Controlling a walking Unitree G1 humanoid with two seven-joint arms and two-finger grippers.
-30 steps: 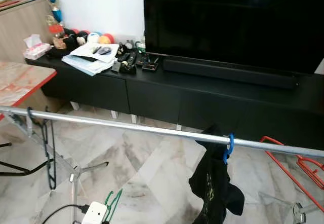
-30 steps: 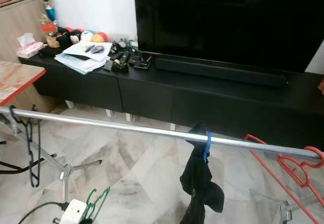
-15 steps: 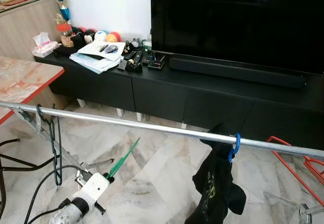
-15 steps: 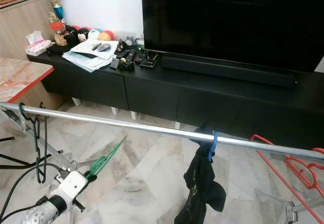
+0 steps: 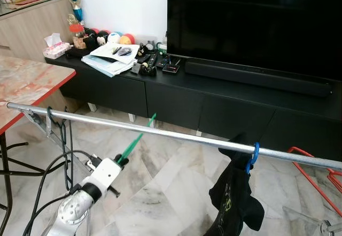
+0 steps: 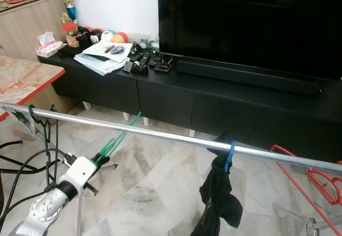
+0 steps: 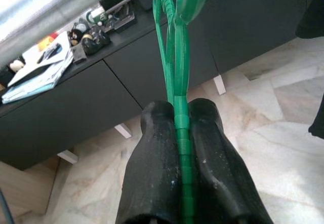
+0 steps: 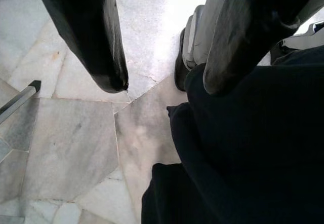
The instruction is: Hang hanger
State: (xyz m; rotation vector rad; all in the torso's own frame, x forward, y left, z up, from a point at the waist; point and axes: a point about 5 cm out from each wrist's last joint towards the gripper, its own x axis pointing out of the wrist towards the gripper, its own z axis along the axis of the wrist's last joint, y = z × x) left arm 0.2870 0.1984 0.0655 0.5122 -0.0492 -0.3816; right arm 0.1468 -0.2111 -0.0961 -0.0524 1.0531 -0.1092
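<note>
Head views: left gripper [image 5: 122, 160] clamping tight on green hanger [image 5: 137, 139], holding it up at a slant w/ its tip reaching the metal rail [image 5: 160, 132] from the near side. Rail running across the scene, w/ black garment [image 5: 232, 198] dangling from blue hook [image 5: 251, 156] further right along it. Black hanger [image 5: 60, 140] hooking over rail's left end, red hangers [image 6: 315, 180] sitting at far right end. Black cables [image 5: 37, 188] trailing beside left arm. Behind rail: black TV cabinet [image 5: 176, 94] carrying TV [image 5: 251, 25], soundbar [image 5: 256, 77], papers [image 5: 109, 60], remotes [image 5: 149, 62], tissue box [image 5: 56, 48], coloured balls [image 5: 115, 37]. Red-edged table [image 5: 26, 84] standing at left.

Left wrist view: fingers [image 7: 157, 168] pressing together on green hanger's stem, hook end pointing up toward rail overhead; cabinet & marble floor [image 7: 283, 133] beyond.

Right wrist view: right gripper [image 8: 162, 82] hanging w/ fingers [image 8: 91, 36] spread wide, gripping nothing, above marble tiles; dark cloth [image 8: 253, 148] & a shoe [image 8: 188, 46] below.

Vs 0.5 s ago: left arm lifting higher, hanger tip going from below rail to reaching it; camera shifting too, so whole scene sliding right.
</note>
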